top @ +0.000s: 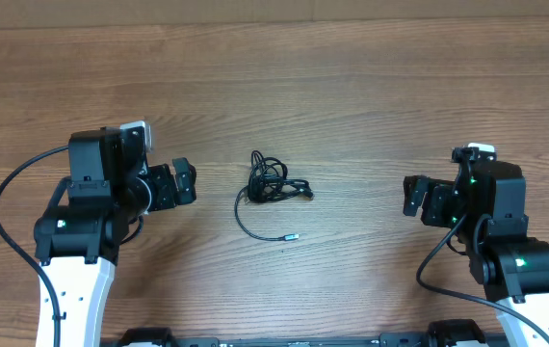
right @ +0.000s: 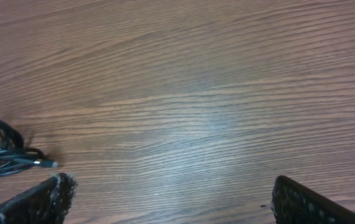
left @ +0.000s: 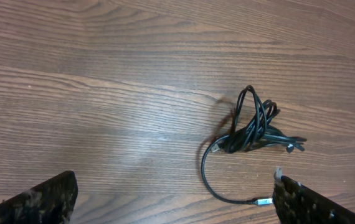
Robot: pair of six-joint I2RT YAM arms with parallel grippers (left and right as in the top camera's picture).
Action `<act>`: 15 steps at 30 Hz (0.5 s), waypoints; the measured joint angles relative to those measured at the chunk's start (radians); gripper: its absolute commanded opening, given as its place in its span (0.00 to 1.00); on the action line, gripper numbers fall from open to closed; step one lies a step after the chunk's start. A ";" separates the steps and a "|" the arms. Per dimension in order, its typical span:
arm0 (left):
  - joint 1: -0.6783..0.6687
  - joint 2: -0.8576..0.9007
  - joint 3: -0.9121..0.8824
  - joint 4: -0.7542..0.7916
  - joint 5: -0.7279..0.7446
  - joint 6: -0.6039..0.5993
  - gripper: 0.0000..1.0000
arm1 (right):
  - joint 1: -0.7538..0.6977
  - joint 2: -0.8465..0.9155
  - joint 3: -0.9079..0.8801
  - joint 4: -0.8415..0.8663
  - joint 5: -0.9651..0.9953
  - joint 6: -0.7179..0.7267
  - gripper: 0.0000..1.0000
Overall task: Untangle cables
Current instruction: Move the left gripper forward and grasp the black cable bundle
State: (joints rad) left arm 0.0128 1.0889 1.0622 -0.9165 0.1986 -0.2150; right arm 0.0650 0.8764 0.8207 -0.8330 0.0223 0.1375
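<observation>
The cables (top: 268,183) are thin black cords in a small knot at the middle of the wooden table, with one loose end curving down to a silver-tipped plug (top: 292,236). In the left wrist view the knot (left: 255,127) lies ahead on the right, and the silver plug (left: 263,201) lies just by the right finger. My left gripper (top: 186,181) is open and empty, left of the knot. My right gripper (top: 414,196) is open and empty, well right of it. The right wrist view shows only the cables' edge (right: 3,152) at far left.
The wooden table (top: 352,87) spreads all round the cables. Thick black wires (top: 5,207) run from the arm bases at the lower left and lower right (top: 438,255).
</observation>
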 measured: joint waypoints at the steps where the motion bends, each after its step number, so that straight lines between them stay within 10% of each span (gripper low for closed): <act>1: 0.000 0.003 0.000 0.003 0.000 -0.006 1.00 | 0.000 0.000 0.000 0.001 -0.006 0.000 1.00; 15: -0.056 0.085 0.001 0.290 0.030 -0.061 1.00 | 0.000 0.000 0.000 -0.015 -0.019 0.000 1.00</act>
State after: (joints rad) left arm -0.0429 1.1740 1.0634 -0.6262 0.2283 -0.2760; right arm 0.0650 0.8764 0.8207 -0.8478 0.0029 0.1375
